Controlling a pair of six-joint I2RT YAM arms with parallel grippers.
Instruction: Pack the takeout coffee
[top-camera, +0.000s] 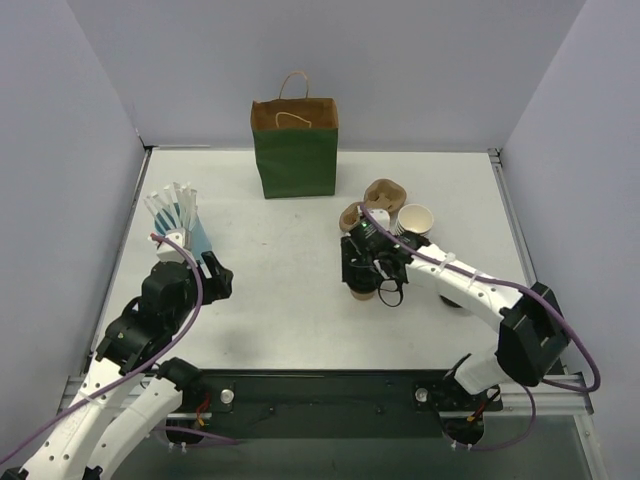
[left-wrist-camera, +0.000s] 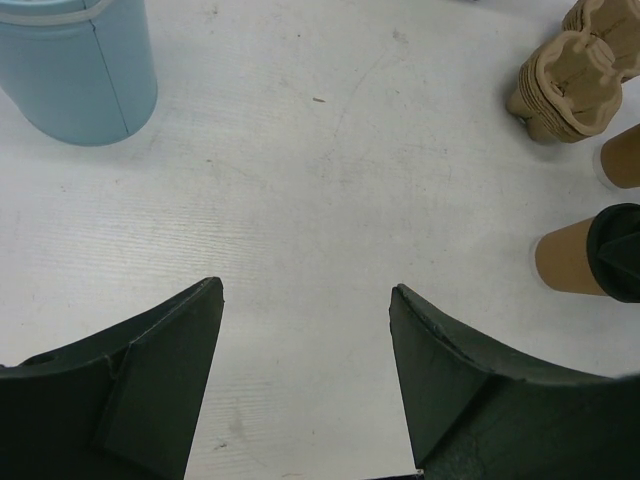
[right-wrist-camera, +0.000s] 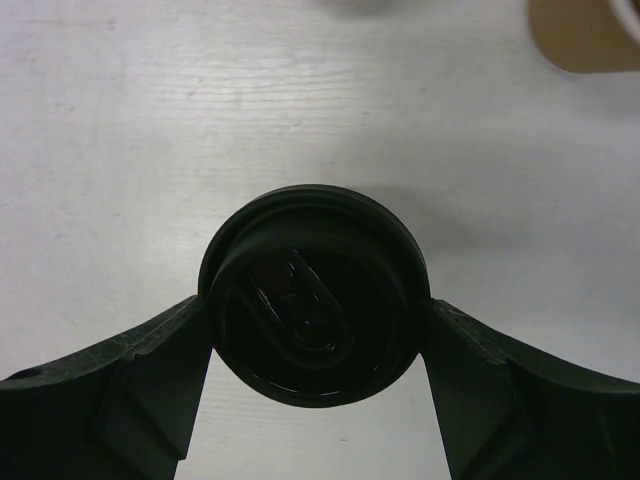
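The takeout coffee (right-wrist-camera: 312, 255), a brown paper cup under a round black lid, is being carried over the white table right of centre. My right gripper (right-wrist-camera: 316, 305) reaches down over it, and both fingers press against opposite sides of the lid. From above, only the cup's brown base (top-camera: 361, 293) shows below the right gripper (top-camera: 366, 268). The left wrist view catches the cup's brown side (left-wrist-camera: 565, 263) at its right edge. My left gripper (left-wrist-camera: 305, 292) hovers open over bare table at the left (top-camera: 218, 278), holding nothing.
A green paper bag (top-camera: 295, 160) stands open at the back centre. Pulp cup carriers (top-camera: 385, 192) and a stack of unlidded cups (top-camera: 415, 218) sit just behind the coffee. A light blue holder with white sticks (top-camera: 185, 225) stands beside the left arm.
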